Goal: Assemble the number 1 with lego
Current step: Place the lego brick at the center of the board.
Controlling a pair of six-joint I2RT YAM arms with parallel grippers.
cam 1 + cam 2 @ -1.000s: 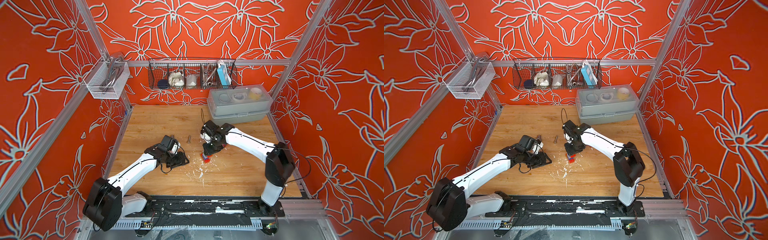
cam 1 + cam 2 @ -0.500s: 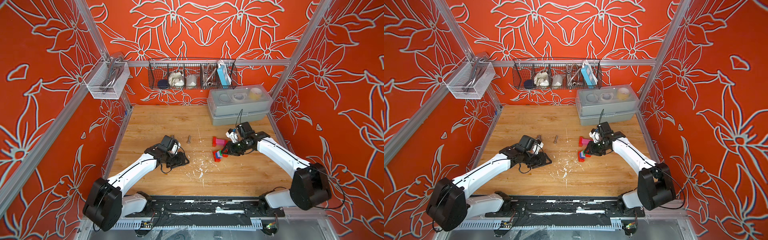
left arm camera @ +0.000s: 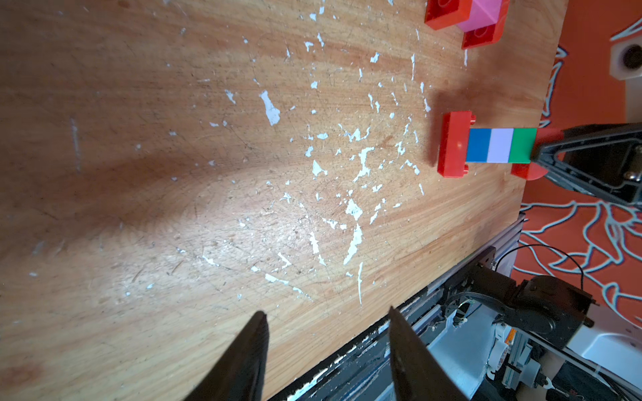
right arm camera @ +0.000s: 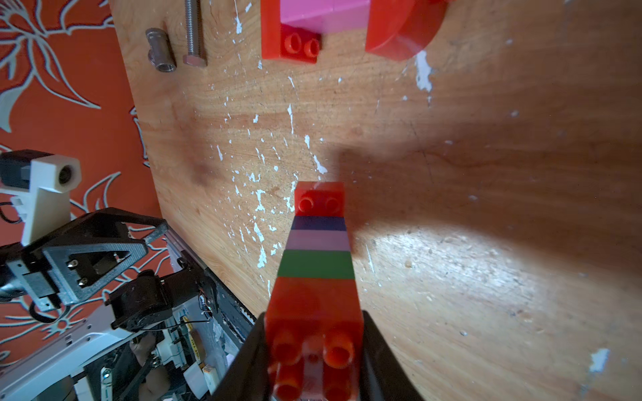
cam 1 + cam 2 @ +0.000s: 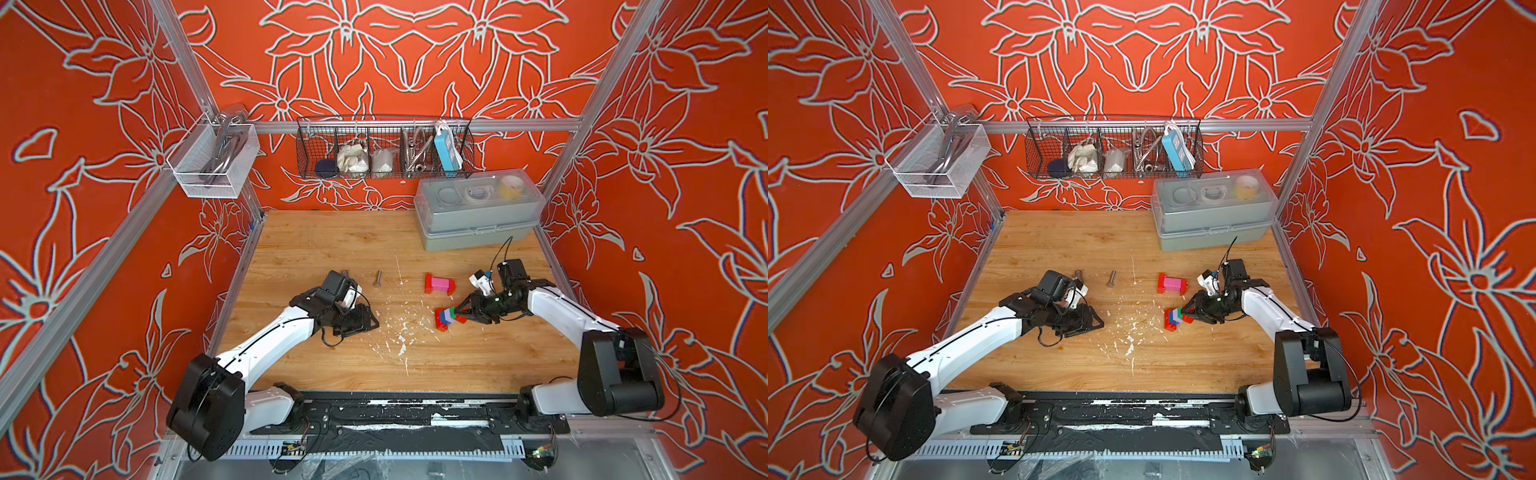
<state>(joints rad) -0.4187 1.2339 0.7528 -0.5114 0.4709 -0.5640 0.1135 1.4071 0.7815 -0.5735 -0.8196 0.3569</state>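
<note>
Left side: left gripper (image 5: pixel 365 322) is held low over the table (image 5: pixel 332 241), pointed right. In the left wrist view its jaws are seen parted to a middling gap, with only bare wood between the fingertips (image 3: pixel 258 323).

Just far of it, a grey bolt and a short grey threaded sleeve are laid side by side, one partly hidden behind the wrist in both top views.

Centre: white flecks (image 5: pixel 401 332) are scattered over the wood.

Right of centre: a pink-and-red block (image 5: pixel 439 284) is lying on the table, pink bricks capped by a red brick at each end, well apart from both grippers.

Just near of that is the striped stack (image 5: pixel 448 318), made of red, blue, lilac, green and red bricks joined in a row and turned on its side. Its right-hand red end brick is clamped between the narrowed jaws of the right gripper (image 5: pixel 460 315), which is reached in from the right. Whether the stack is touching the wood cannot be told.

Far right corner: a grey box (image 5: pixel 478 220) is stood against the wall.
</note>
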